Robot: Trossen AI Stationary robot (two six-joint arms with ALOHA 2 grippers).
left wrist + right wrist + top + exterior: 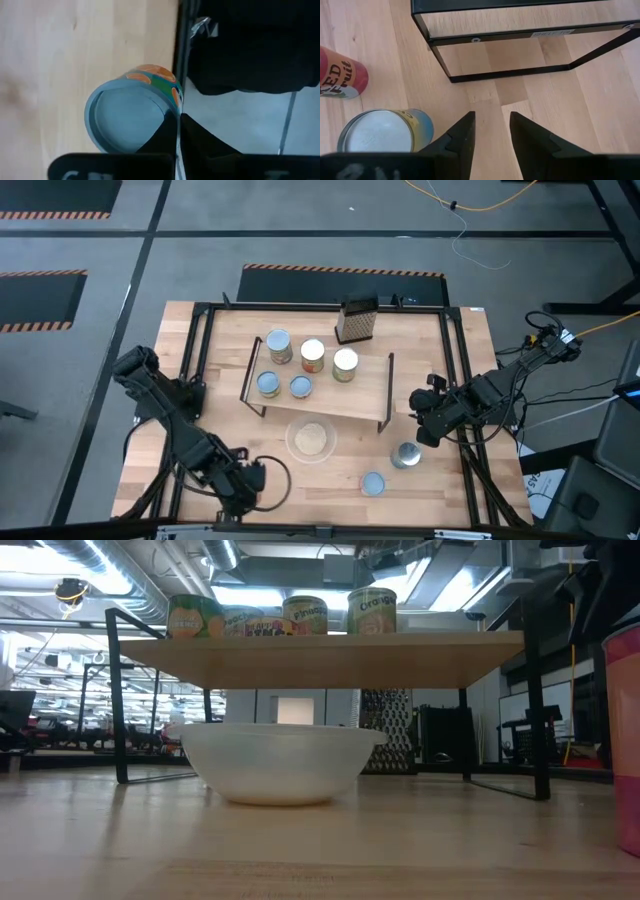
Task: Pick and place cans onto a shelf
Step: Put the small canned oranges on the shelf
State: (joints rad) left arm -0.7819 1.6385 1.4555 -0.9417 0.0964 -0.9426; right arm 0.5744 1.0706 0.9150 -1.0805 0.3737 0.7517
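The shelf [345, 398] stands mid-table with several cans on its board: three tall ones [312, 355] and two short blue-topped ones [284, 386]. Two more cans stand on the table at the near right, a silver-topped one [406, 454] and a blue-topped one [372, 484]. My left gripper [243, 488] is shut near the table's near edge. Its fingertips [178, 116] are at the rim of a short can with a blue-grey top and an orange label [131, 116], tilted to the camera; the arm hides it from above. My right gripper [491, 114] hangs open beside the shelf's right legs. My left gripper's shut fingertips [170, 131] show against the rim of the orange-labelled can [167, 107]. I cannot tell whether they touch it, or whether the can rests on the table.
A round white dish [311, 438] sits in front of the shelf, and a dark box grater [357, 320] stands behind it. Black rails [181, 60] border the tabletop, with the floor beyond. The silver-topped can [377, 132] stands close beside my right gripper.
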